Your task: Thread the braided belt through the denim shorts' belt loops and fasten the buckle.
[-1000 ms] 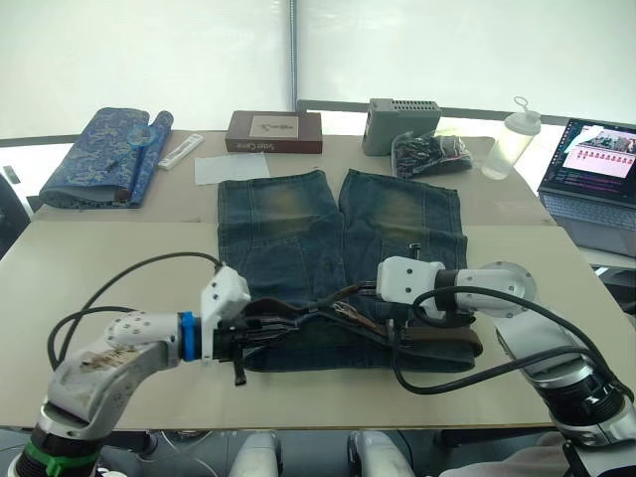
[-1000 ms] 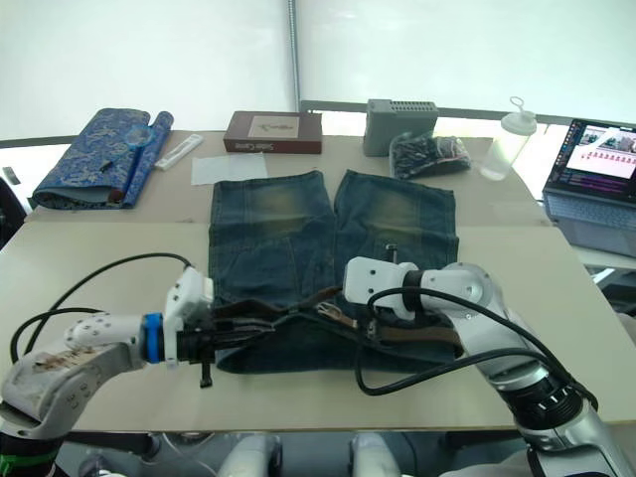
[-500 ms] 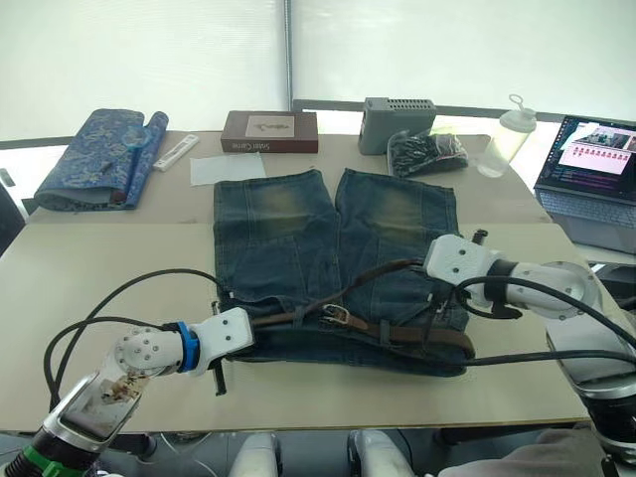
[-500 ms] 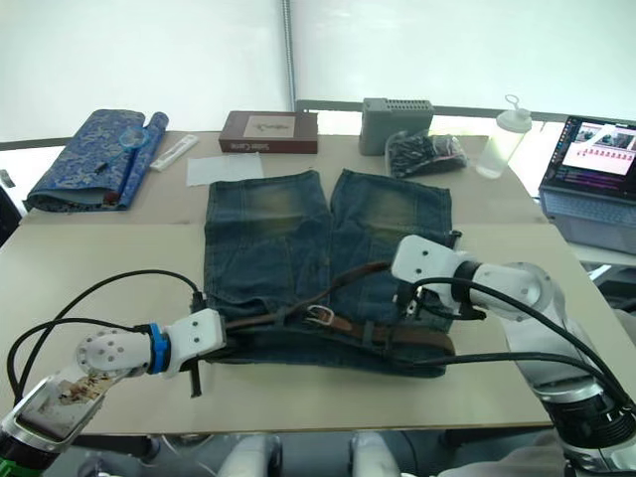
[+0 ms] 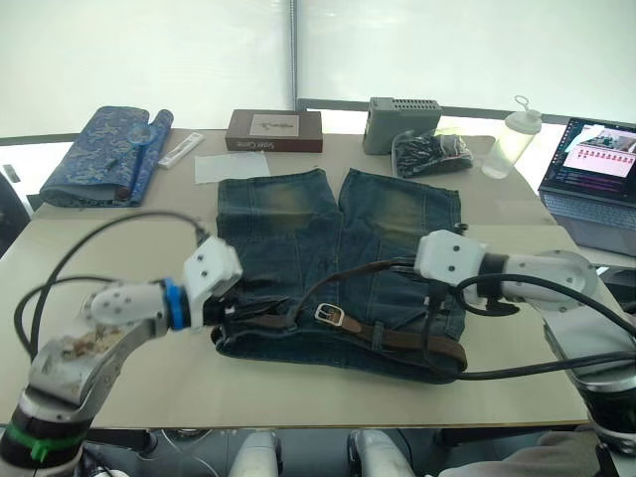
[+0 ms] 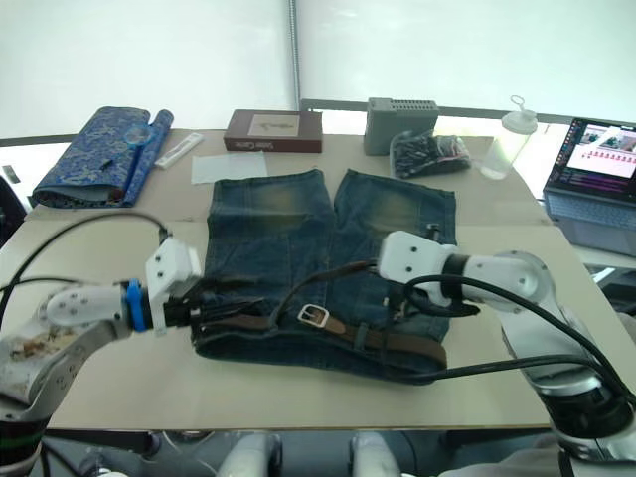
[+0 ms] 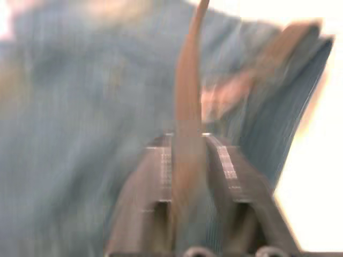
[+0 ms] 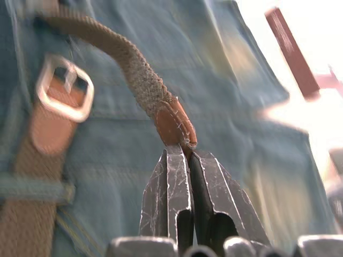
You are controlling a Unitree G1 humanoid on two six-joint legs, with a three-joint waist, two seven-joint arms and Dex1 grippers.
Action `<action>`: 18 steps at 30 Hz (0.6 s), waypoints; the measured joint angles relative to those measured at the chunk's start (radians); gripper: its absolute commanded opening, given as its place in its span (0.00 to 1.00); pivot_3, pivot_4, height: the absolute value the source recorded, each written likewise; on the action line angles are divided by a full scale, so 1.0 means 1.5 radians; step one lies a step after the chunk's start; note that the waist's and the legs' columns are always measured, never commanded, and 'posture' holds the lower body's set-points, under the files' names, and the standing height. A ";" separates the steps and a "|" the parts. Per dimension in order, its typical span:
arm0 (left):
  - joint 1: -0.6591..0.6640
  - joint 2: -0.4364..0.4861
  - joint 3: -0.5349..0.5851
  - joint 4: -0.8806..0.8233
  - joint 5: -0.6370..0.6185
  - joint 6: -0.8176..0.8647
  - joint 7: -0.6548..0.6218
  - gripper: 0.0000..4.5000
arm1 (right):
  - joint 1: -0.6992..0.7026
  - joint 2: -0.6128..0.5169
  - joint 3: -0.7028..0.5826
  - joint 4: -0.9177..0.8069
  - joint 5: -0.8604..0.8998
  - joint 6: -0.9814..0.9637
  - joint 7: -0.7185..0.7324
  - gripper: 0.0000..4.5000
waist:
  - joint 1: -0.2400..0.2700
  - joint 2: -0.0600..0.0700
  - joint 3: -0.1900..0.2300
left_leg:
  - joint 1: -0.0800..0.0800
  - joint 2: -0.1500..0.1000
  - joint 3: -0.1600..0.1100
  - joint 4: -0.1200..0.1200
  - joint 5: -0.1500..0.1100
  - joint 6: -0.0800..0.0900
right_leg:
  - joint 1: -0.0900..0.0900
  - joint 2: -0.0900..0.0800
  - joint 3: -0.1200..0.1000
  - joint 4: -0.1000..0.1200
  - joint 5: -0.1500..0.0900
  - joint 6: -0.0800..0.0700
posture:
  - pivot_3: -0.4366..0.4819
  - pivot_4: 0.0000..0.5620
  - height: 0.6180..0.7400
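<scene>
- Two grippers on the belt (image 5: 397, 338) right now, one at each end of the shorts (image 5: 338, 268).
- Shorts lie flat mid-table (image 5: 119, 388), waistband toward the robot, legs pointing away.
- Belt runs along the waistband, under a couple of belt loops (image 5: 379, 336) on the robot's right half.
- Buckle (image 5: 329, 316) sits on the denim near the waistband's middle, silver frame facing up, unfastened; nothing passes through it.
- Left gripper (image 5: 231, 311) at the waistband's left corner. Wrist view: both fingers (image 7: 225, 166) loosely around the brown strap, which rises straight up betw. them. Opening on the belt.
- Right gripper (image 5: 429, 295) over the shorts' right leg. Wrist view: fingertips (image 8: 174, 166) pinched together on the leather tip of the belt (image 8: 174, 126), braided part curving off toward the buckle (image 8: 63, 88).
- From that tip the strap arcs up off the denim and back toward the shorts' middle, clear of the fabric.
- Far side of table: blue patterned cloth roll (image 5: 99, 154) at the left, brown box (image 5: 274, 130) and a sheet of paper (image 5: 232, 166) in the middle, grey box (image 5: 400, 119) and a dark bag (image 5: 429, 152) beside it.
- Clear bottle (image 5: 510, 142) and open laptop (image 5: 591, 169) off to the right.
</scene>
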 measured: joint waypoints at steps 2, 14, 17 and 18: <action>-0.057 -0.019 -0.047 -0.003 0.016 0.015 0.017 0.60 | -0.037 0.016 0.034 0.009 -0.001 -0.002 0.008 0.00 | -0.004 0.000 0.000 | 0.000 0.000 0.000 0.000 0.000 0.000 | 0.000 0.001 0.000 0.000 0.000 0.000 | 0.48 0.27 0.82; -0.132 -0.068 -0.191 0.088 0.174 -0.046 0.039 0.55 | -0.122 0.067 0.095 0.053 -0.019 -0.023 0.029 0.00 | -0.002 -0.001 0.001 | -0.002 0.000 -0.001 -0.001 0.000 0.000 | -0.001 0.001 0.000 0.000 0.001 0.004 | 0.48 0.27 0.82; -0.130 -0.077 -0.192 0.099 0.184 -0.052 0.040 0.32 | -0.122 0.067 0.095 0.053 -0.019 -0.022 0.030 0.00 | -0.002 -0.001 0.001 | -0.002 0.000 -0.001 0.000 0.000 0.000 | -0.001 0.001 0.000 0.000 0.001 0.003 | 0.48 0.27 0.82; -0.130 -0.080 -0.192 0.100 0.185 -0.055 0.040 0.23 | -0.122 0.068 0.095 0.053 -0.019 -0.022 0.029 0.00 | -0.002 -0.001 0.001 | -0.002 0.000 -0.001 0.000 0.000 0.000 | -0.001 0.001 0.000 0.000 0.001 0.003 | 0.48 0.27 0.82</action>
